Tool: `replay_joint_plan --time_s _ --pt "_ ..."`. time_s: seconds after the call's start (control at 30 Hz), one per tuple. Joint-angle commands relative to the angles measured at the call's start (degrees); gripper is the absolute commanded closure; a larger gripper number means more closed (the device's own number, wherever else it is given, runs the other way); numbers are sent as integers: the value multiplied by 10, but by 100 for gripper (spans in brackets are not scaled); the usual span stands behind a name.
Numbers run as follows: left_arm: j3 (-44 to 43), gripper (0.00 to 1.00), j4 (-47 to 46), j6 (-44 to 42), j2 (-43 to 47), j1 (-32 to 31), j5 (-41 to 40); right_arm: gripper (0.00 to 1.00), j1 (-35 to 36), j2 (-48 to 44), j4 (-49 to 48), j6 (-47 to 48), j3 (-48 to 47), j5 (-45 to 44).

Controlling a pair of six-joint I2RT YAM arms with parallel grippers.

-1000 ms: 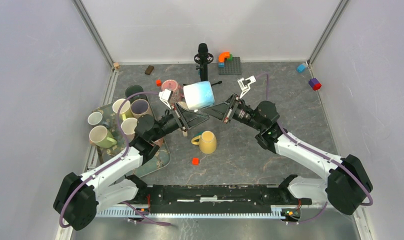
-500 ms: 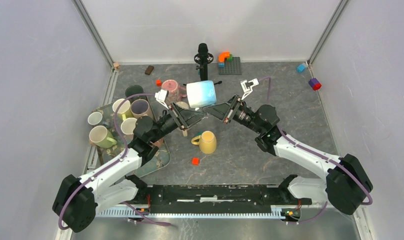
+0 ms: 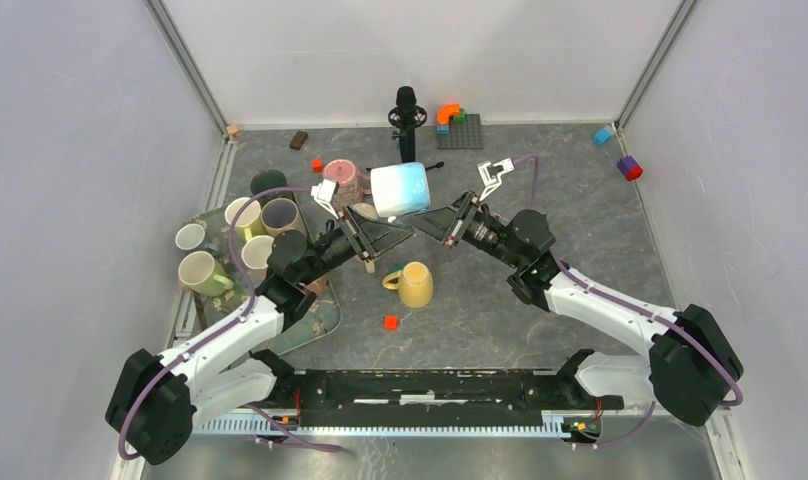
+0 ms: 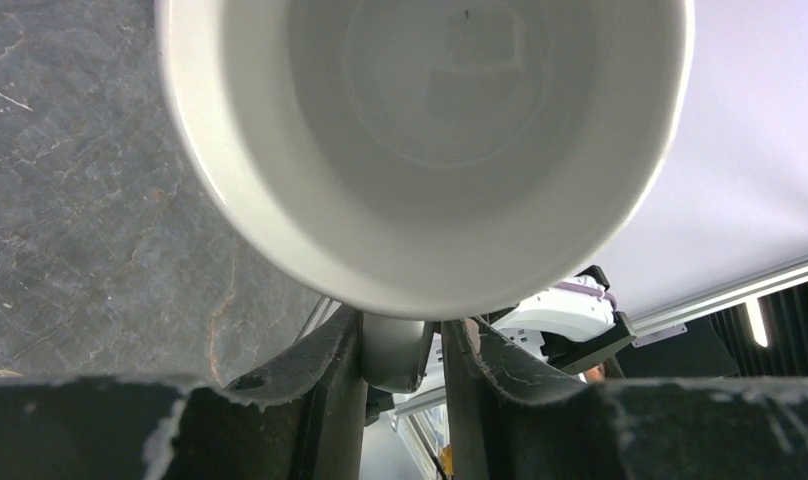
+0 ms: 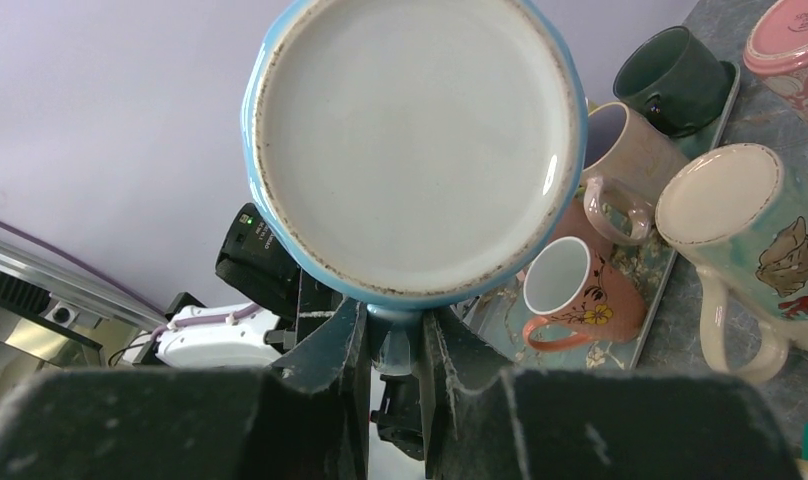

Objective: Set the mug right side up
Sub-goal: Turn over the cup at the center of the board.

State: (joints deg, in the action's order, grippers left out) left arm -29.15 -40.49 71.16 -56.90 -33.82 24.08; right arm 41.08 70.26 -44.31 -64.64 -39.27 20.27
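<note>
Shift: nudged a touch toward the back edge of the table and squared up, the white-and-blue mug (image 3: 400,189) rides between both arms, which have crept along with it.
Mug: off the table, in the air over its back-middle, lying on its side, with the mouth toward the left arm, the base toward the right arm and the handle down between the two pincers.
Right gripper (image 5: 392,345): pinched tight on the handle, just under the base.
Left gripper (image 4: 400,345): fingers flank the same handle from the mouth side, but whether they press it or merely stand beside it cannot be told.
Below: yellow mug (image 3: 416,285) upside down almost underneath, pink mug (image 3: 340,181) near on the left, tray (image 3: 318,318) of mugs along the left edge.
Risk one: two grips share one slim handle, so if the arms turn out of step they fight and the handle could wrench free.
Risk two: should one pincer let go, the heavy body hangs off a narrow pinch and may pivot or slide out.
Risk three: a drop would likely strike the yellow mug or the hard table and chip.
</note>
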Motion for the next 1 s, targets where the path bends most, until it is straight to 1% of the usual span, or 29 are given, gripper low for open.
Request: replay_joint_plan --time_s 0.0,0.2,0.3,0.4,0.5,0.53,0.63,0.83,0.97 --pt "-19 64 -24 -20 -1 0 18 100 16 2 -40 23 -37 21" --pt "-17 65 -11 -27 11 -1 16 100 17 10 -39 24 -47 22" --pt "-19 68 -12 -26 13 0 7 100 19 10 -39 25 -43 21" --pt "-22 79 -14 -23 14 0 -4 100 22 8 -38 27 -36 20" --pt "-23 96 -17 -24 15 -1 -8 100 22 3 -34 31 -29 18" --pt "-22 98 -17 -25 17 0 -9 100 22 2 -32 35 -27 17" --pt "-17 98 -11 -32 31 0 -17 100 22 -2 -22 44 -23 18" --pt "-20 98 43 -67 65 -1 -41 78 22 -7 -14 60 -13 15" --pt "-30 98 71 -85 76 0 -46 68 22 -7 -9 68 -11 15"
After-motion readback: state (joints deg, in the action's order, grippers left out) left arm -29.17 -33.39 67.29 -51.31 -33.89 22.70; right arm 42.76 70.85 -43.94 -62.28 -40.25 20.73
